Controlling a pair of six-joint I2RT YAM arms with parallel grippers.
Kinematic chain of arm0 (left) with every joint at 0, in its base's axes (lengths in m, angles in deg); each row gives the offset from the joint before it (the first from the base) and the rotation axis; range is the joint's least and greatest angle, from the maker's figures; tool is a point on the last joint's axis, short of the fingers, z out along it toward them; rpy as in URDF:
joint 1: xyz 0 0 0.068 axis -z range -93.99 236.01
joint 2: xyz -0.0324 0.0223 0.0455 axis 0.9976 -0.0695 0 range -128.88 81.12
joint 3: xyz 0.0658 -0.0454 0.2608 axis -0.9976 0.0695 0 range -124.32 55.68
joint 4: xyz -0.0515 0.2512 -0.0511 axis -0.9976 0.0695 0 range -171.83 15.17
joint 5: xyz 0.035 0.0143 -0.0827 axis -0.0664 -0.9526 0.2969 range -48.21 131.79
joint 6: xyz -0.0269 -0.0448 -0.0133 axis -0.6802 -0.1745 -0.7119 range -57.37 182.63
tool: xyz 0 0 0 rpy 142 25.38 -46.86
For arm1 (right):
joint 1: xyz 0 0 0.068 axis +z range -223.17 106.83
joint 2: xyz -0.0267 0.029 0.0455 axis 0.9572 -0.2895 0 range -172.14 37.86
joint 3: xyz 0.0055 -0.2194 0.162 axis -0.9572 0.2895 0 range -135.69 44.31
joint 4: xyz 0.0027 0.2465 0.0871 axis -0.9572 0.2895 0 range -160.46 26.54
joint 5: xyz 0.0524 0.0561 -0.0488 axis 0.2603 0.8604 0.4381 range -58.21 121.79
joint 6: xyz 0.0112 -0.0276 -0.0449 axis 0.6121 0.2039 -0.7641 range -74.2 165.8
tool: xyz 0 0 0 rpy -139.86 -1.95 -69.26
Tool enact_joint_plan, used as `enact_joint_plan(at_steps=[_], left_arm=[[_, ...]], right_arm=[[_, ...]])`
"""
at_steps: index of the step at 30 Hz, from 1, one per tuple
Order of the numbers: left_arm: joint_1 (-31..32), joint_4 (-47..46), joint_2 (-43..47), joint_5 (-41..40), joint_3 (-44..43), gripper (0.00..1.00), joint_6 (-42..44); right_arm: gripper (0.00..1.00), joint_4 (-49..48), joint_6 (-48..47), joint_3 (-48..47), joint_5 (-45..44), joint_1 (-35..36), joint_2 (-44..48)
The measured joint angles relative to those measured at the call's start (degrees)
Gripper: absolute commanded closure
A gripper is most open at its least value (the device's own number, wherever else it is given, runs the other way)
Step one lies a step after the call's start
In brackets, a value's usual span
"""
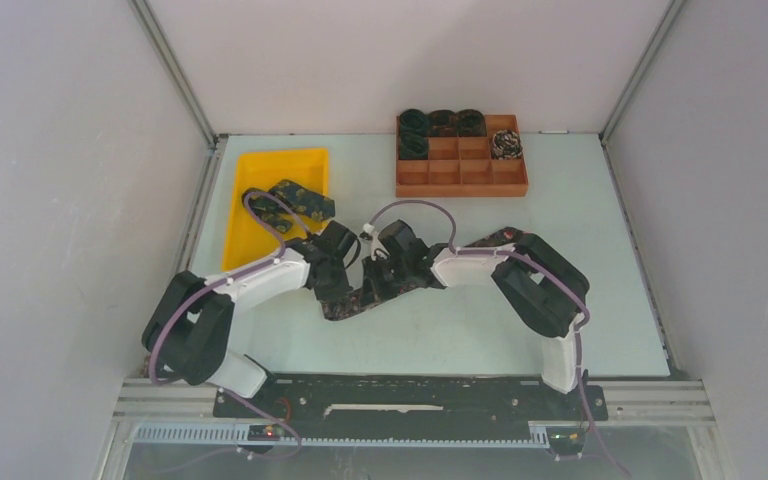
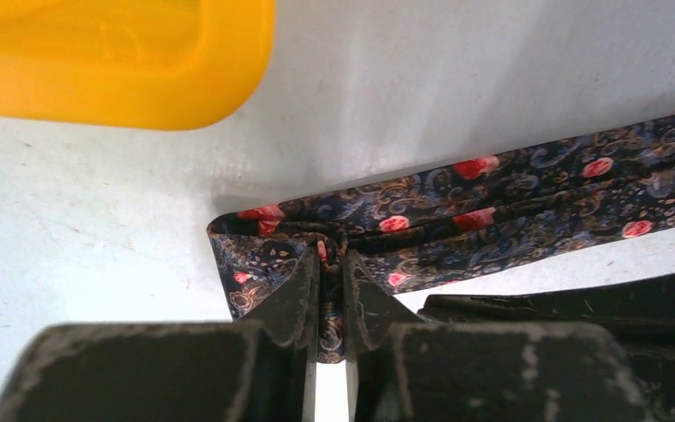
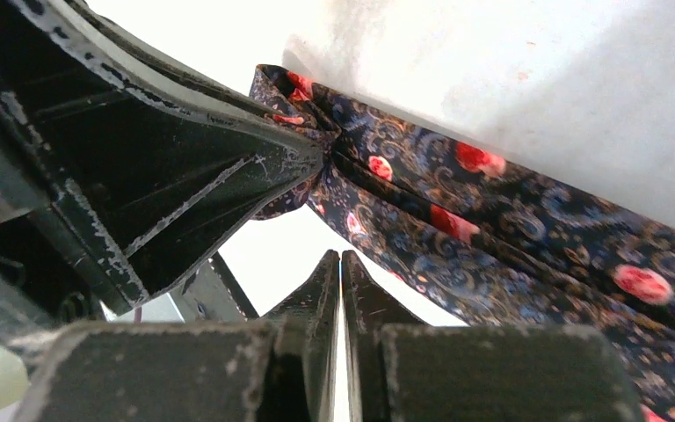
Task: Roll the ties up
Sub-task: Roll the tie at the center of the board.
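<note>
A dark tie [image 2: 492, 207] with red flowers and paisley lies as a folded band on the pale table. My left gripper [image 2: 332, 264] is shut on its bunched end, with cloth pinched between the fingers. In the top view this tie [image 1: 365, 303] runs under both grippers at the table's middle. My right gripper [image 3: 341, 264] hangs just beside the tie [image 3: 510, 237], its fingers pressed together with nothing between them. The left gripper's fingers [image 3: 228, 171] show in the right wrist view, holding the tie's end. From above, the left gripper [image 1: 343, 290] and right gripper [image 1: 385, 280] sit close together.
A yellow tray [image 1: 260, 240] at the left holds more dark ties [image 1: 300, 198]; its corner [image 2: 123, 61] is close to the left gripper. An orange compartment box [image 1: 460, 175] at the back holds several rolled ties [image 1: 442, 123]. White walls enclose the table.
</note>
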Motion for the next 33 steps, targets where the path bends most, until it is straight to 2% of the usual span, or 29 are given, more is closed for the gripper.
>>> enact_joint_plan(at_steps=[2,4,10,16,23,29,33], left_arm=[[0.48,-0.02,-0.61,-0.09,-0.66,0.66,-0.26],[0.96,-0.11,-0.98,-0.09,-1.18,0.58,-0.42],[1.97,-0.31,-0.74,-0.02,-1.55,0.47,-0.94],[2.08,-0.11,4.24,-0.17,-1.29,0.27,-0.85],[2.08,0.20,15.43,-2.86,1.75,0.23,-0.72],[1.40,0.31,23.96,-4.85,6.80,0.23,-0.63],[-0.72,-0.28,30.73,-5.33,11.89,0.25,-0.26]], right_arm=[[0.94,0.02,-0.39,1.03,-0.11,-0.52,1.14],[0.94,0.20,-0.61,1.92,-0.22,-1.07,2.12],[0.94,0.61,-1.01,2.45,-0.61,-1.62,3.02],[0.92,0.39,-0.81,2.56,-0.59,-1.62,4.11],[0.88,0.28,-0.28,2.29,-0.44,-1.27,4.33],[0.71,1.07,0.66,-0.90,-0.79,0.22,4.17],[0.67,2.32,1.18,-3.26,-1.53,1.07,3.28]])
